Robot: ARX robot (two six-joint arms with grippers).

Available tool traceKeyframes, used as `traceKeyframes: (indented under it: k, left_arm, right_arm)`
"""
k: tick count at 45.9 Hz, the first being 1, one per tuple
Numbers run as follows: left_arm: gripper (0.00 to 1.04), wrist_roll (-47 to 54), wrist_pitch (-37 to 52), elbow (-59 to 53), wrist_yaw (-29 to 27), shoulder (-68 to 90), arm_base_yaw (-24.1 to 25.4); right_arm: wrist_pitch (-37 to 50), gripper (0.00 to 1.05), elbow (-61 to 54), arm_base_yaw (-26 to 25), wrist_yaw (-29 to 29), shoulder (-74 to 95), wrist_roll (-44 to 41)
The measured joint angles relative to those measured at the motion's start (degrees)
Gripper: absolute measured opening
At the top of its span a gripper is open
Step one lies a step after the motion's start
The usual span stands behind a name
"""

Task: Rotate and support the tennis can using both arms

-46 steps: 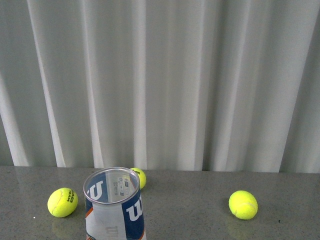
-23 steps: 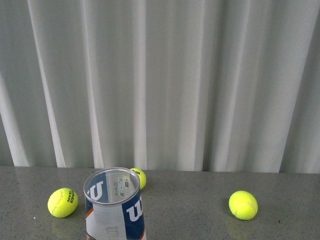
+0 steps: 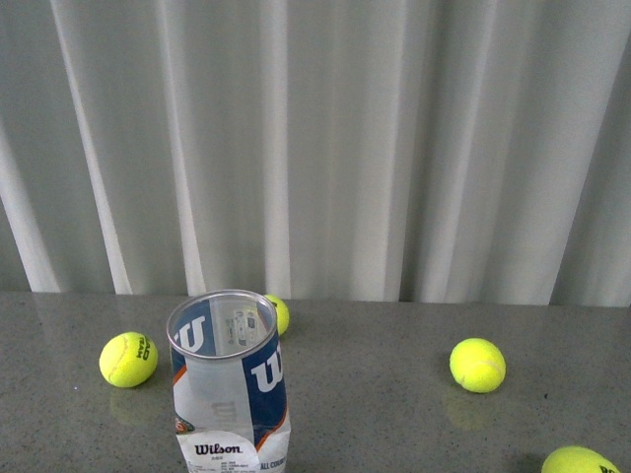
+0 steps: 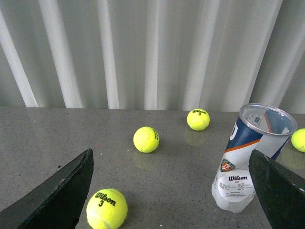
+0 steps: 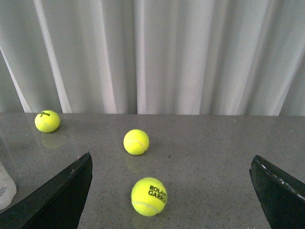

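Tennis can (image 3: 229,384) stands upright, open mouth up, on the grey worktop (image 3: 394,414) left of centre in the front view, untouched by either arm. Three balls lie around it there: one to its left (image 3: 128,359), one just behind its rim (image 3: 277,314), one well to its right (image 3: 477,365); a fourth (image 3: 580,461) shows at the lower right corner.

The left gripper (image 4: 171,191) has its fingers (image 4: 57,191) spread wide, the can near the right-hand finger in that wrist view and a ball marked "3" (image 4: 106,208) between them. The right gripper (image 5: 171,191) is likewise spread wide and holds nothing; only a sliver of the can (image 5: 5,191) shows at the edge of its view.

A sound approach, by this reading, would bring one set of fingers onto the can's lower body and the other beside the rim, closing gently, since the thin clear wall looks easy to crush or tip.

Compared with half a second ago, the front view sits higher: the can's Wilson label and the fourth ball are now exposed.
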Motion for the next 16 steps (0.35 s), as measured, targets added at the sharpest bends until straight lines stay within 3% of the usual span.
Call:
traceKeyframes:
  k: [16]
  left_arm:
    - [0.98,0.0,0.0,0.0,0.0,0.0,0.0]
  right_arm:
    - [0.0,0.98,0.0,0.0,0.0,0.0,0.0]
